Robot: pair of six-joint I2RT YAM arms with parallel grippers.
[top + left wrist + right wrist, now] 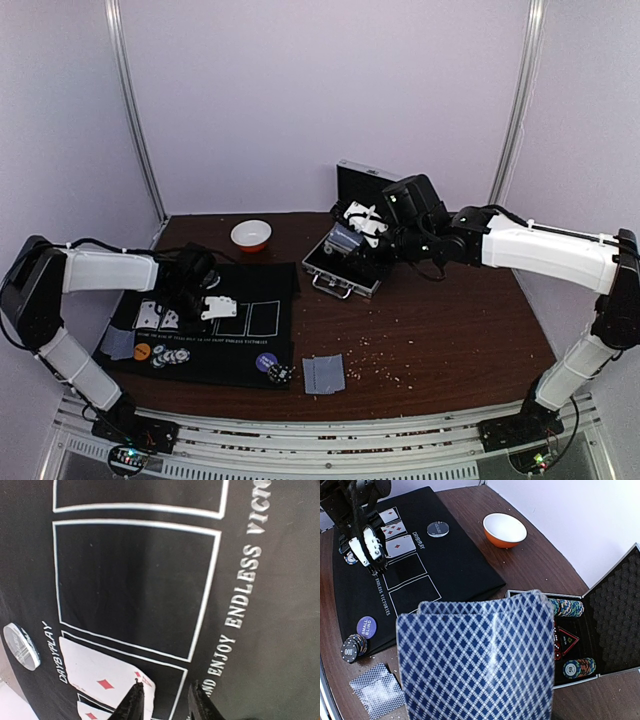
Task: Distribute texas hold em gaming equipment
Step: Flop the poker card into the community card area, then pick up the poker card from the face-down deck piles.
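Observation:
On the black mat [255, 340] three face-up playing cards [395, 530] lie in the printed boxes. My left gripper [167, 700] stands open just above the mat, its left fingertip over the corner of a diamond card [100, 677], with nothing between the jaws. My right gripper [355, 245] hovers over the open case, shut on a fanned deck of blue-diamond-backed cards [475, 660]; that deck hides its fingers in the right wrist view. A purple disc [367, 626] and a dark chip stack [351, 649] sit at the mat's near corner. An orange disc [142, 351] lies at the mat's left.
The open metal case [345, 265] holds chip stacks [579, 667] and dice. A white bowl [251, 235] stands behind the mat. Face-down cards [323, 373] lie on the wood beside the mat, another [118, 342] lies at the left. A clear round button [20, 645] rests on the mat.

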